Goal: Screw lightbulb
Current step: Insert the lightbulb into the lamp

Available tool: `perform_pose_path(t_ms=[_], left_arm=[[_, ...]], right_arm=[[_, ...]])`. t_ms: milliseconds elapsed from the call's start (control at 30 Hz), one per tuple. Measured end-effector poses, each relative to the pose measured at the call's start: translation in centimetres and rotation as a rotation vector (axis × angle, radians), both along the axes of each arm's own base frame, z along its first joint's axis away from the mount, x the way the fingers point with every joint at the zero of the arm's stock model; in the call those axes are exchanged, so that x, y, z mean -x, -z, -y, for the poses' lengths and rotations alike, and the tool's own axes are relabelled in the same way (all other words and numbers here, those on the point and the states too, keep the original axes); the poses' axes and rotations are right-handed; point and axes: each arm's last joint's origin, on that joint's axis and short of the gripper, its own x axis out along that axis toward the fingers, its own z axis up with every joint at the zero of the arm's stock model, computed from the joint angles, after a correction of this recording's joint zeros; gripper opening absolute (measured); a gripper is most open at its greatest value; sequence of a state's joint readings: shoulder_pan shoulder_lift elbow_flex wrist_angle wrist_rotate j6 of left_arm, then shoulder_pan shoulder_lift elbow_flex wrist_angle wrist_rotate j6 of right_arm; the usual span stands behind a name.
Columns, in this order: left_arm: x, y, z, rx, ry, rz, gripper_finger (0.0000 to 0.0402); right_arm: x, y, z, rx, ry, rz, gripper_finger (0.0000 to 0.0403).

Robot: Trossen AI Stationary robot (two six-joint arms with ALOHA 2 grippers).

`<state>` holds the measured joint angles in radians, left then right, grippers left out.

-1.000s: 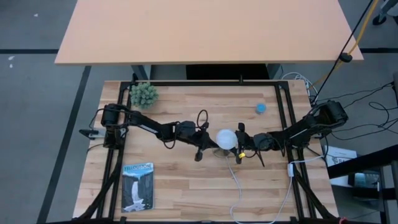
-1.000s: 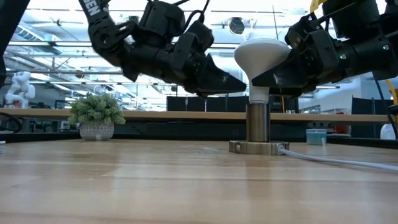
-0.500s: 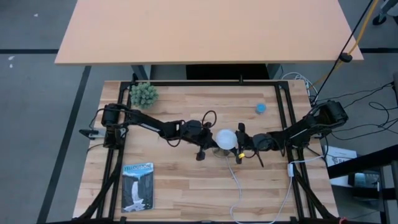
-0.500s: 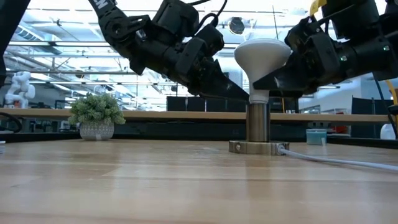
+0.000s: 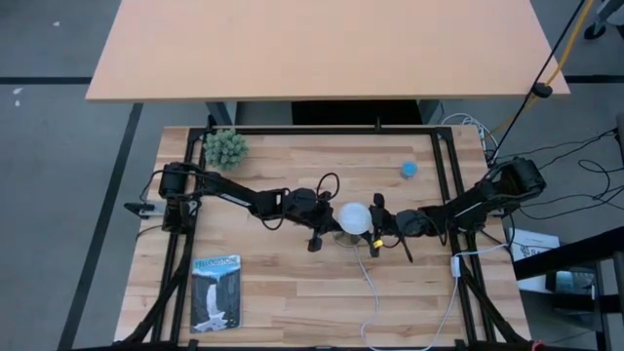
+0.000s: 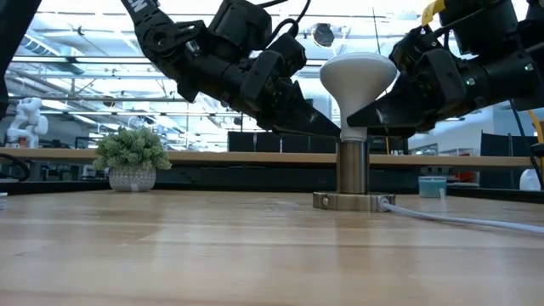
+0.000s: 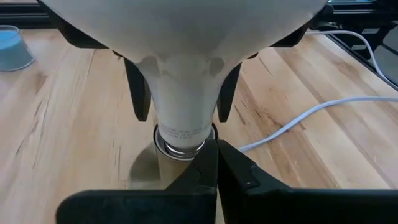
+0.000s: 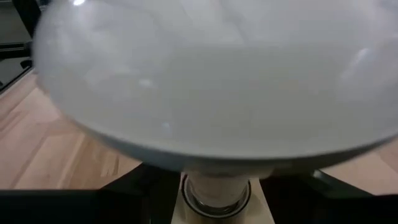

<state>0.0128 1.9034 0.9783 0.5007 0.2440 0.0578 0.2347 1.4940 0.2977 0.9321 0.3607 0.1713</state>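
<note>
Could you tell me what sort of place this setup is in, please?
Probably a robotics lab or workshop: a wooden bench in a black frame carries two robot arms, cables trail over the grey floor, and the low view shows a large hall with desks behind.

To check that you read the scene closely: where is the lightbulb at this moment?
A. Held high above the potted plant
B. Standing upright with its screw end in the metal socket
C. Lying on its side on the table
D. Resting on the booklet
B: the lightbulb stands dome-up with its narrow end in the socket, the right pincer straddling its neck.
</note>
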Motion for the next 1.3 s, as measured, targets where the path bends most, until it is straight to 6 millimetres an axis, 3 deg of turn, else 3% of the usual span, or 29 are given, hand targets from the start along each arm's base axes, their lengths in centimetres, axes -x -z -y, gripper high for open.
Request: perform_pose_path(t_ms=[400, 1300], left_arm=[[0.0, 0.0, -0.1, -0.011, -0.016, 0.001, 0.0], [0.3, 0.7, -0.1, -0.01, -0.021, -0.076, 0.0]], right_arm=[[0.4, 0.4, -0.3, -0.014, -0.001, -0.056, 0.0196], [2.6, -1.3, 0.3, -0.044, 0.027, -0.171, 0.0192]])
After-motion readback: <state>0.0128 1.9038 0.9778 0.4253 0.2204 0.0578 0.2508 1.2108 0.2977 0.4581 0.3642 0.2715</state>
